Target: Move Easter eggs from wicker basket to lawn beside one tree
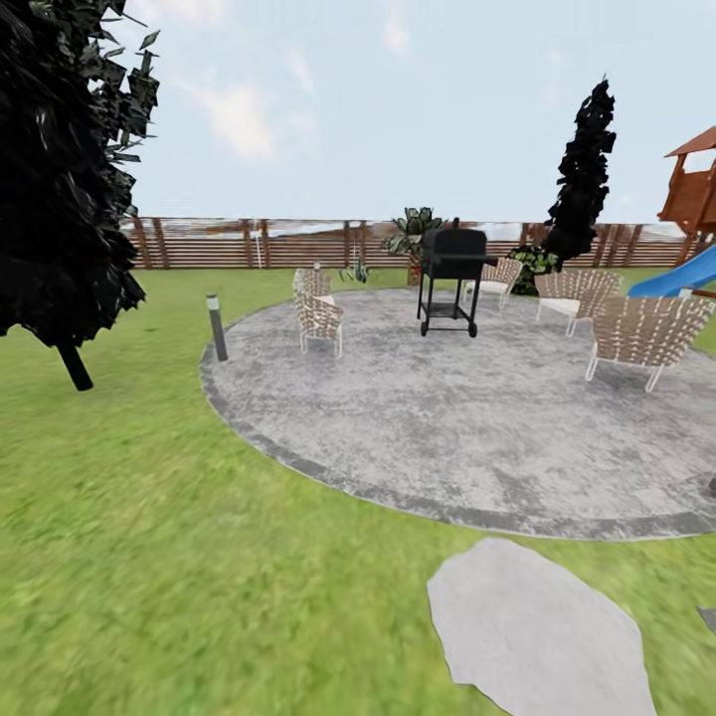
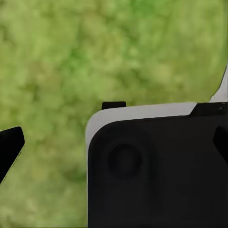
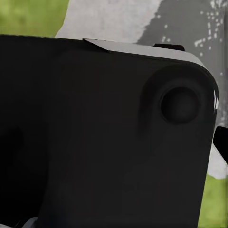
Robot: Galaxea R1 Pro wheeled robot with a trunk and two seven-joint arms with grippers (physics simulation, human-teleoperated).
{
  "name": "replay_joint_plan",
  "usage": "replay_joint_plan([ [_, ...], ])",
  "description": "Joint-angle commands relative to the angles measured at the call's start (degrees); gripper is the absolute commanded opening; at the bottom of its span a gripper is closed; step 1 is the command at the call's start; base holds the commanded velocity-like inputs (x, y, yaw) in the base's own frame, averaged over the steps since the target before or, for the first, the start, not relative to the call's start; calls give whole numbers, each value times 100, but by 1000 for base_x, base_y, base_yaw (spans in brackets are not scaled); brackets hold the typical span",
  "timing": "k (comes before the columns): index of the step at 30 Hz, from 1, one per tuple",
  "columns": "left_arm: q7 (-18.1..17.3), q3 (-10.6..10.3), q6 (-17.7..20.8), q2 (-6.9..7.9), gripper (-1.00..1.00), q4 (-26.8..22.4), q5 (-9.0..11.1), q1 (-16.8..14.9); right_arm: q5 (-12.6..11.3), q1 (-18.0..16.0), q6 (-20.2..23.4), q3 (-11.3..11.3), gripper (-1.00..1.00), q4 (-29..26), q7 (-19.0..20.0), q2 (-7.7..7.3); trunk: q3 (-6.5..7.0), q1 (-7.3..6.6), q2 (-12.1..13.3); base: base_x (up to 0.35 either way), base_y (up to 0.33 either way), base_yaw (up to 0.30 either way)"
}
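Observation:
The Easter eggs and the wicker basket are out of view. Green lawn (image 1: pixel 149 557) spreads across the near ground of the garden, up to a brown slat fence (image 1: pixel 249 242). In the left wrist view my left gripper (image 2: pixel 114 145) hangs over grass (image 2: pixel 118 47), its two black fingertips (image 2: pixel 9 148) far apart at the picture's edges and nothing held; a dark part of my own body fills the space between them. In the right wrist view one dark fingertip (image 3: pixel 221 141) shows against that same dark body.
A round grey paved patio (image 1: pixel 447 428) lies ahead with a black grill (image 1: pixel 452 278) and pale woven chairs (image 1: pixel 318 316). A black-leaved tree (image 1: pixel 60 179) stands at the left, a bollard light (image 1: pixel 216 326) beside the patio. A flat stepping stone (image 1: pixel 537 626) lies near right. Playset and blue slide (image 1: pixel 686 273) are far right.

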Motion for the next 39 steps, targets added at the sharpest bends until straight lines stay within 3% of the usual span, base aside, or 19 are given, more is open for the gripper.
replay_joint_plan([
  [1, 1, -5, -16, 0, 100, -1, -3, 0, -3, 0, -12, 37, 100, -2, 0, -1, 0, 4, -2, 335, 0, -1],
  [39, 1, -4, -18, 3, 100, -1, -3, 0, -3, 0, -12, 38, 100, 4, 0, -1, 128, 4, -2, 332, 0, -19],
])
